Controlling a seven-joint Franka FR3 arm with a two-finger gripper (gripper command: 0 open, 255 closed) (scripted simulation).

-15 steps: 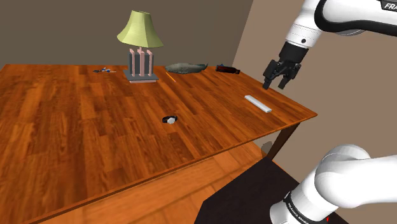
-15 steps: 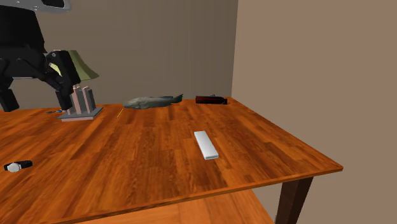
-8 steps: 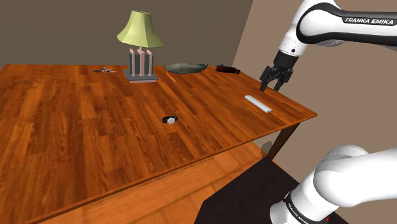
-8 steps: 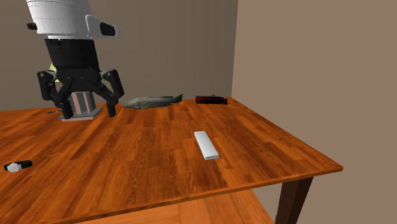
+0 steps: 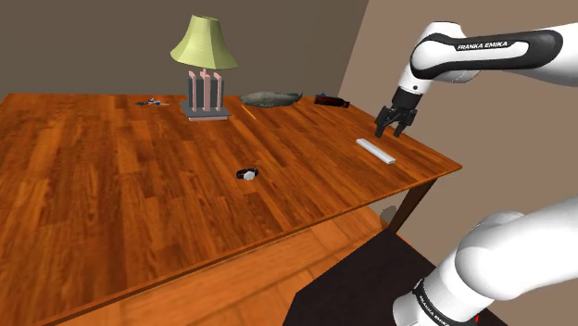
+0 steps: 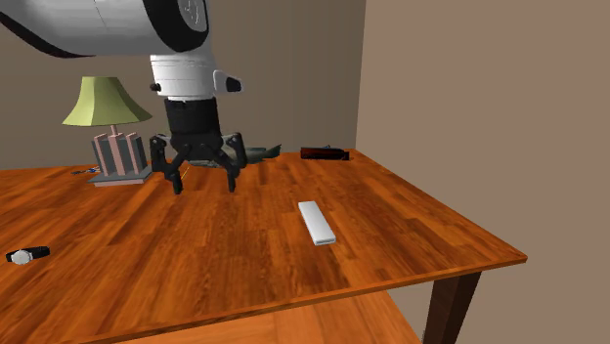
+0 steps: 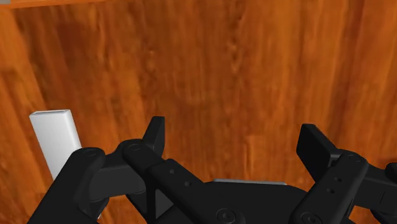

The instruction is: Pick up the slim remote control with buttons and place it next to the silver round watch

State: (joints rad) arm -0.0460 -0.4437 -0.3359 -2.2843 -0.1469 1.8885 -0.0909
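Hovering claw (image 6: 205, 186), spread wide, white remote (image 6: 316, 222) nearby on wooden table (image 6: 440, 235)

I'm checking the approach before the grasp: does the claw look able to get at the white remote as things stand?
Probably yes. The claw hangs open above the table, a little to one side of the remote, which lies flat with nothing on it or close around it.

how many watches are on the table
1. The watch lies near the table's middle in the shoulder view, well apart from the white remote. The tiny clutter beside the lamp is too small to identify.
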